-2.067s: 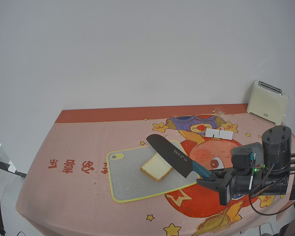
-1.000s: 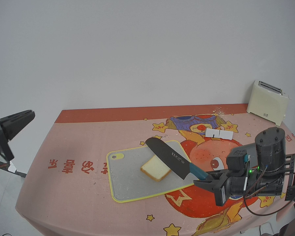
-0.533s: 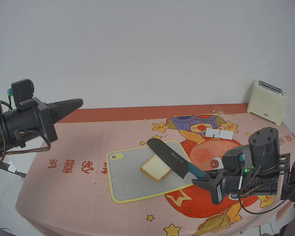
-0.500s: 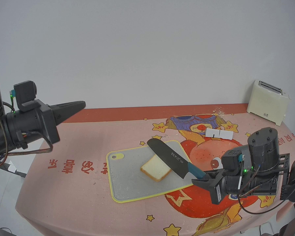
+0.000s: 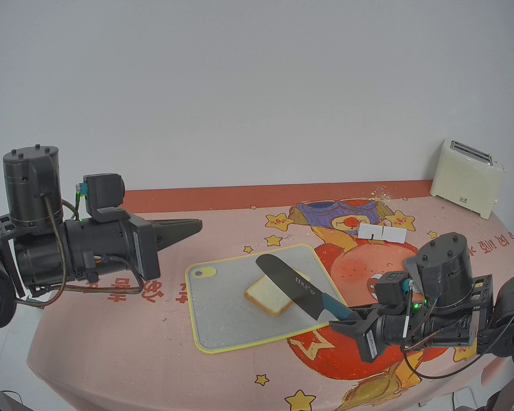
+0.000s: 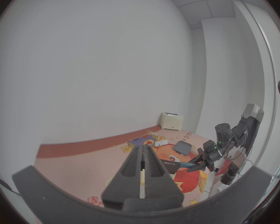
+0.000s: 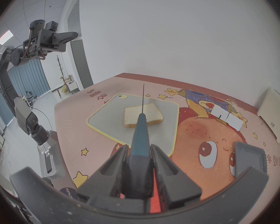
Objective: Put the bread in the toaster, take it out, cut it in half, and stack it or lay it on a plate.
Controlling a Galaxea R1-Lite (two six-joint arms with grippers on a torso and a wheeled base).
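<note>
One slice of bread (image 5: 270, 298) lies flat and whole on the cutting board (image 5: 223, 315). The knife (image 5: 291, 285) hangs over it, and from the right wrist the blade is seen edge-on across the slice's middle. Whether the edge touches the crust I cannot tell. The right gripper (image 5: 348, 322) is clamped on the knife's blue handle, a finger on either side. The left gripper (image 5: 195, 225) hovers above the left part of the table (image 5: 125, 326), well apart from the board, its fingers pressed together on nothing.

Nothing pins the slice, so I judge the main risk to be that it slides or swivels under the blade and gives two unequal pieces. A straight press could also squash soft crumb instead of parting it. The handle could twist between the fingers under load, since only its end is gripped. The board itself may creep on the cloth.

Counted: one slice, one knife, one board, one toaster (image 5: 467, 177) at the far right corner, one grey square dish (image 7: 250, 157) near the right arm, two white cards (image 5: 381, 233) side by side, and two grippers
</note>
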